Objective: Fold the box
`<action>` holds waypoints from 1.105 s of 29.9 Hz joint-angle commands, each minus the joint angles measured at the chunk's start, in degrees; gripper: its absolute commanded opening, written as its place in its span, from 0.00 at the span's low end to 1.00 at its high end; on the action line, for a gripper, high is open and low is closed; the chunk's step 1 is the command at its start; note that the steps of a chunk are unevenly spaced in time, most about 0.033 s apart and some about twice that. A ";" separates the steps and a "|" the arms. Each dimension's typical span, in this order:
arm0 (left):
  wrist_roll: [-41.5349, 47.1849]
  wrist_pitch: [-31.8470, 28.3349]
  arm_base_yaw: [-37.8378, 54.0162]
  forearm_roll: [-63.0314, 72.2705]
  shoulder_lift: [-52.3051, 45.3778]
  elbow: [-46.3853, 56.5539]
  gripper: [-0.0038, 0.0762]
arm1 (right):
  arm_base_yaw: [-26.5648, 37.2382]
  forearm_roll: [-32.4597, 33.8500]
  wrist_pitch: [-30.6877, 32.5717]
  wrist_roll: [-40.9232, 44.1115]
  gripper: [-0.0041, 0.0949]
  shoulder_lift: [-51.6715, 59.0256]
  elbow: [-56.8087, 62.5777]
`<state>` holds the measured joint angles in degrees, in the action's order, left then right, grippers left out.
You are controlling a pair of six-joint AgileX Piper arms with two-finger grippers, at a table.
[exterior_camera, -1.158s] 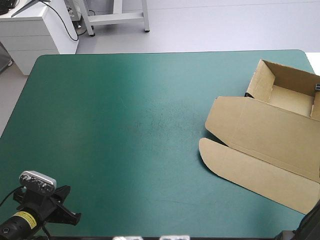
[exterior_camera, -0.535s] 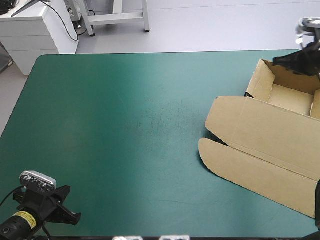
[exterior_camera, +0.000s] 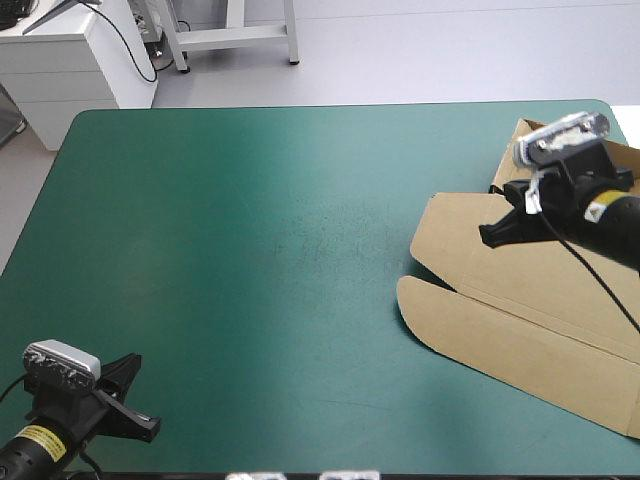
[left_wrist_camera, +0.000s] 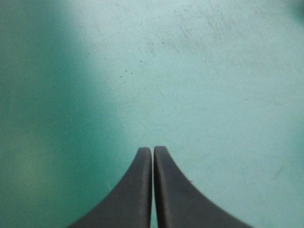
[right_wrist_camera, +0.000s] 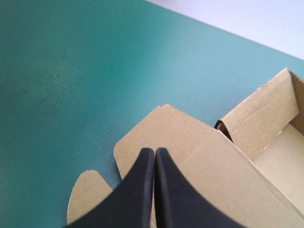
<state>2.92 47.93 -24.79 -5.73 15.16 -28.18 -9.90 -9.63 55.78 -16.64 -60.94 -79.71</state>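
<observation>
White cabinet [exterior_camera: 70,65], pale grey floor [exterior_camera: 420,55]

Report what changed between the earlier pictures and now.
The right tool, shut and empty, swung in from the far right to above the flat lid of the box. Nothing was gripped or released. The box stayed put; the left tool, shut, barely shifted.

Readable text: none in any view.
Small yellow sticker on the left arm's wrist [exterior_camera: 40,436]: dark print, too small to read.
Small yellow sticker on the right arm's wrist [exterior_camera: 600,211]: likewise too small to read.
Brown cardboard box [exterior_camera: 520,265]: plain board, unprinted.
Teal-green table cover [exterior_camera: 250,250]: faint scuffs only.
</observation>
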 commanded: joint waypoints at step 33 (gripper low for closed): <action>-5.98 -4.45 -0.30 3.33 -6.99 -1.36 0.04 | 0.03 10.53 -18.18 12.66 0.02 56.39 50.58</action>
<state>-3.13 47.18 -24.79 -3.14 7.44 -28.18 -9.90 -2.04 39.87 -7.18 -3.91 -27.85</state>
